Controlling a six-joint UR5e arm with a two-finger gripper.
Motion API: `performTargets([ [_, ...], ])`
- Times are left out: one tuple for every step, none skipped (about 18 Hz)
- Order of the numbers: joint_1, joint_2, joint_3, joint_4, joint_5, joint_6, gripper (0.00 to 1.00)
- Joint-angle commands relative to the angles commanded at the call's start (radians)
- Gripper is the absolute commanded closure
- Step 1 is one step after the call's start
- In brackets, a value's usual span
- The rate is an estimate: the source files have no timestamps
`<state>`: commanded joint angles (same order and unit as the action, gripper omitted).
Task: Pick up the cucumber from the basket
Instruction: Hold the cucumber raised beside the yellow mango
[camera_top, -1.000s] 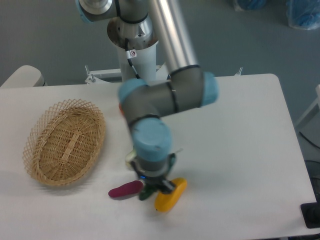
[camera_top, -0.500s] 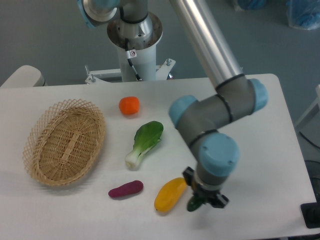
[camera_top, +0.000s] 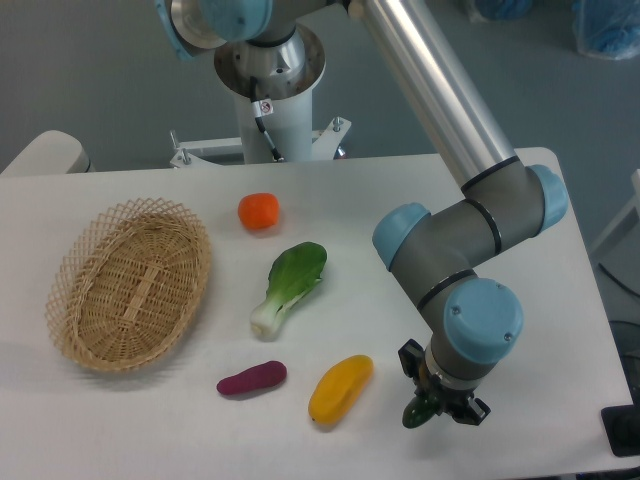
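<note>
And there's the cucumber (camera_top: 418, 412), dark green and glossy, only its lower end peeking out beneath the arm's wrist near the front edge of the table, the rest of it hidden, so its tilt is hard to call. The basket (camera_top: 68, 283) sits well apart on the far left, a shallow oval of light tan wicker with an open lattice rim, lying flat on the white tabletop with nothing showing inside it.
</note>
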<state>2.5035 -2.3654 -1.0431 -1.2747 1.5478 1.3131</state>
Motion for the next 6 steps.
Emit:
performTargets([
  [0.000,0.002,0.000,0.000,-0.005,0.000,0.60],
  [0.002,0.002,0.000,0.000,-0.005,0.002,0.60],
  [0.002,0.002,0.000,0.002,-0.003,0.002,0.60],
  [0.000,0.002,0.000,0.002,0.001,0.002,0.60],
  [0.000,0.002,0.000,0.002,0.001,0.002,0.61],
  [0.000,0.002,0.000,0.003,0.001,0.000,0.61],
])
